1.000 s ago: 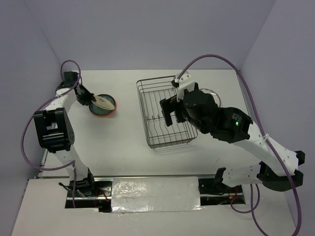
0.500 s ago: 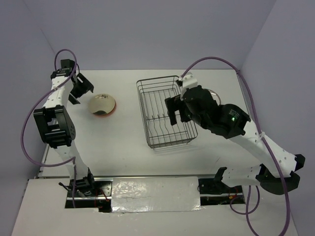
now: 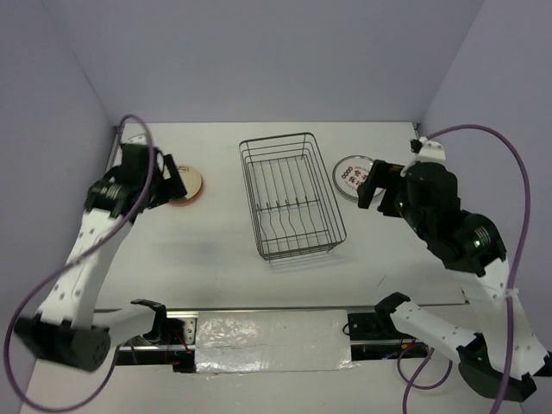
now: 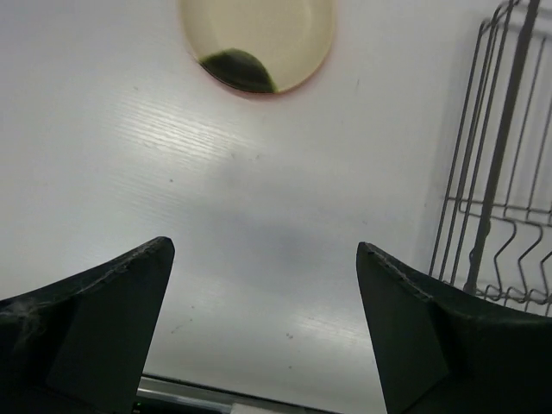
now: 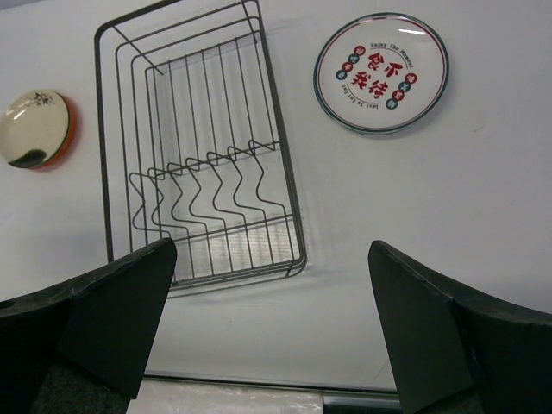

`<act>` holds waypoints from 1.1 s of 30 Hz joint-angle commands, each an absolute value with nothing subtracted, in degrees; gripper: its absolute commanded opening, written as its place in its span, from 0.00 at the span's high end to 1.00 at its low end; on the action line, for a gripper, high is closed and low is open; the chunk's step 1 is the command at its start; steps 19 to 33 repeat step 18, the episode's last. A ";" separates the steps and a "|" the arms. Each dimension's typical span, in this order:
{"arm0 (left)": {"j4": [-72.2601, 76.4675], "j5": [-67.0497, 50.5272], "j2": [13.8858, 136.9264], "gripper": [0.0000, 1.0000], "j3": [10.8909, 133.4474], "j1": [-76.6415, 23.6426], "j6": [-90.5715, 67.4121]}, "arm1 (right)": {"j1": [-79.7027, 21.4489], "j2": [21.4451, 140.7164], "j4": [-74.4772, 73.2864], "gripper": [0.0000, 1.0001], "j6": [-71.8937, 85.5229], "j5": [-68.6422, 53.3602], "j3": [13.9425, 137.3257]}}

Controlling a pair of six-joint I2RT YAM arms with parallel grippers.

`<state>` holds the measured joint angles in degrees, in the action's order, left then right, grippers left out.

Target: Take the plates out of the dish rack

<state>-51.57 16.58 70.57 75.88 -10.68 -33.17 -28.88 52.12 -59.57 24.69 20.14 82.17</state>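
Observation:
The dish rack (image 3: 293, 197) of dark wire stands mid-table, and no plate shows in it (image 5: 198, 164). A cream plate (image 3: 185, 185) with a dark mark lies on an orange plate at the left (image 4: 257, 39). A white plate (image 3: 352, 176) with red print lies flat to the right of the rack (image 5: 381, 72). My left gripper (image 3: 170, 179) hangs open just left of the cream plate, nothing between its fingers (image 4: 265, 250). My right gripper (image 3: 373, 185) is open beside the printed plate, holding nothing (image 5: 272, 246).
The white table (image 3: 216, 241) is walled at the back and both sides. A metal strip and taped board (image 3: 272, 336) run along the near edge between the arm bases. A purple cable (image 3: 483, 138) loops above the right arm.
My left gripper let go of the cream plate on the orange one and drew back toward the near side. The right arm swung off the rack to the right, uncovering the printed plate.

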 commanded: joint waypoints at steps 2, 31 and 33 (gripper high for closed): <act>-51.50 24.34 53.99 0.01 68.65 -9.23 -37.62 | -28.13 44.93 -65.30 0.00 26.11 21.09 80.95; -61.09 35.51 33.84 0.01 68.04 -12.92 -35.16 | -28.04 33.92 -73.48 0.00 25.84 28.74 79.45; -61.09 35.51 33.84 0.01 68.04 -12.92 -35.16 | -28.04 33.92 -73.48 0.00 25.84 28.74 79.45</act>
